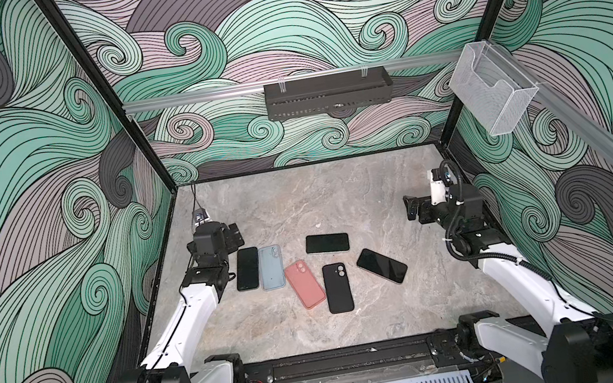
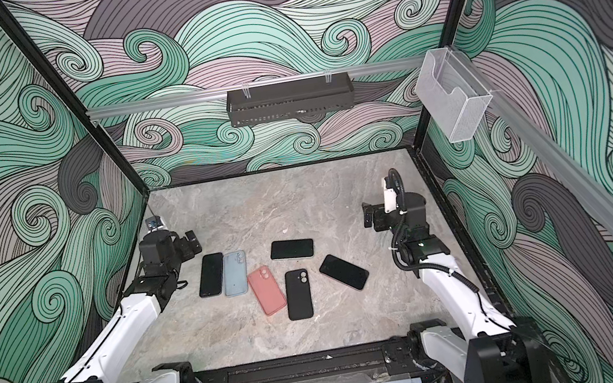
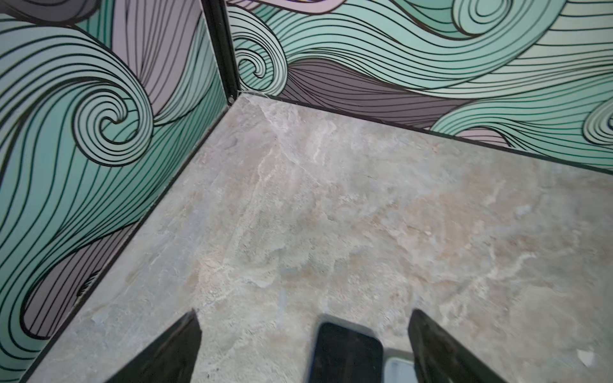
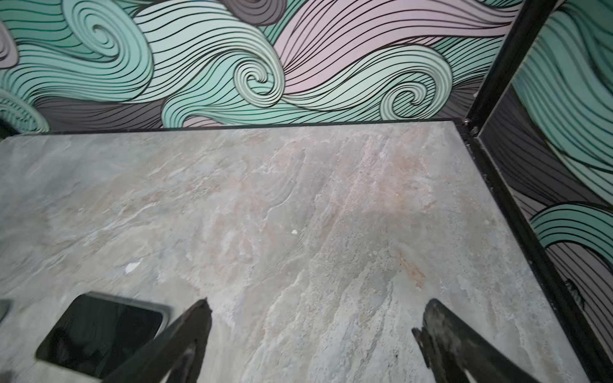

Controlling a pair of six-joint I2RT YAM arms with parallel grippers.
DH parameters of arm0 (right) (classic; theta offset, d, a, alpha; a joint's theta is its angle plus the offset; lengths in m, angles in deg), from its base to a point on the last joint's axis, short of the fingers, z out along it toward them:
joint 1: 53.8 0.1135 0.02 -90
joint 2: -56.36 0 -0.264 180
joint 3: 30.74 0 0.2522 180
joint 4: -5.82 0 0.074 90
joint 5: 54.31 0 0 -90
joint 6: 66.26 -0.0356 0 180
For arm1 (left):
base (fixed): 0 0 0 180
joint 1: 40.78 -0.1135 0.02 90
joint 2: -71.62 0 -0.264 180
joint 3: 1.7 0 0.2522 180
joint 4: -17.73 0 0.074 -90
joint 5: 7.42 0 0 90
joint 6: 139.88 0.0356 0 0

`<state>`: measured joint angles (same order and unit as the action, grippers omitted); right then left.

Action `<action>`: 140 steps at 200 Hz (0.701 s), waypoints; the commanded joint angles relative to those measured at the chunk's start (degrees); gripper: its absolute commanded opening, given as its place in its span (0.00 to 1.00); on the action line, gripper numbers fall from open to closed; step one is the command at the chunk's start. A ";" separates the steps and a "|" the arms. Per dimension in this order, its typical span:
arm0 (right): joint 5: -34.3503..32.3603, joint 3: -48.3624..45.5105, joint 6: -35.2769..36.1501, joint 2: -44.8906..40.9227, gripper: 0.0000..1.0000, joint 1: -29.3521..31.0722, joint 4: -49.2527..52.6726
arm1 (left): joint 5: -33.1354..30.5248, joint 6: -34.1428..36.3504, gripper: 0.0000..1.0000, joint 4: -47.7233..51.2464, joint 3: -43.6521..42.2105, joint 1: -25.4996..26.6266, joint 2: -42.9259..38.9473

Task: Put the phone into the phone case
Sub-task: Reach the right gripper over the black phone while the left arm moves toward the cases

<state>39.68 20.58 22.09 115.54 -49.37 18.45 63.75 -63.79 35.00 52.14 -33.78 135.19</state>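
Three dark-screened phones lie flat on the table: a left phone (image 1: 247,268) (image 2: 211,274), a middle phone (image 1: 327,243) (image 2: 291,249) and a right phone (image 1: 382,266). Among them lie a light blue case (image 1: 271,267), a pink case (image 1: 305,285) and a black case (image 1: 338,287). My left gripper (image 1: 234,234) (image 3: 305,313) is open, just behind the left phone (image 3: 346,354) and the blue case (image 3: 398,369). My right gripper (image 1: 410,207) (image 4: 317,303) is open over bare table, right of the middle phone (image 4: 99,331). Neither holds anything.
The marble table (image 1: 298,202) is walled by patterned panels on three sides. A black wire basket (image 1: 326,93) hangs on the back rail and a white mesh holder (image 1: 492,89) on the right rail. A small white speck (image 1: 319,225) lies behind the middle phone.
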 commanded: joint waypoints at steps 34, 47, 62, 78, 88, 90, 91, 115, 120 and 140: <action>2.92 5.86 1.87 0.06 0.98 6.46 14.15 | -1.59 -3.47 0.99 18.65 5.75 5.89 -5.54; 2.67 7.97 3.38 1.31 0.98 8.38 16.11 | -1.40 -3.77 0.99 20.96 6.57 5.99 -6.41; 2.04 10.39 5.96 3.52 0.97 11.07 18.01 | -1.43 -4.23 0.99 22.76 6.99 5.96 -7.57; 3.02 12.33 9.60 6.54 0.98 14.00 18.68 | -1.04 -4.72 0.99 23.09 6.56 6.04 -9.11; 3.87 13.54 11.66 8.73 0.98 15.49 19.19 | -0.82 -4.87 0.99 22.52 5.81 6.04 -10.11; 3.90 13.65 11.75 8.96 0.98 15.64 19.25 | -0.83 -4.93 0.99 22.38 5.56 5.99 -10.35; 3.95 13.80 12.06 9.21 0.98 15.71 19.37 | -0.80 -4.96 0.99 22.31 5.46 6.04 -10.46; 6.18 17.81 16.66 15.85 0.99 19.43 23.00 | -0.68 -4.94 0.98 22.11 3.93 6.04 -12.84; 6.39 18.49 17.44 17.24 0.99 20.15 23.76 | -0.68 -5.07 0.99 22.37 3.89 5.99 -13.21; 7.55 21.41 20.65 22.29 0.99 22.80 25.40 | -0.44 -5.67 0.99 23.72 3.98 5.95 -14.15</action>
<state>44.18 38.61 35.27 132.85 -29.40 38.78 63.13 -68.18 55.57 56.03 -28.12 122.40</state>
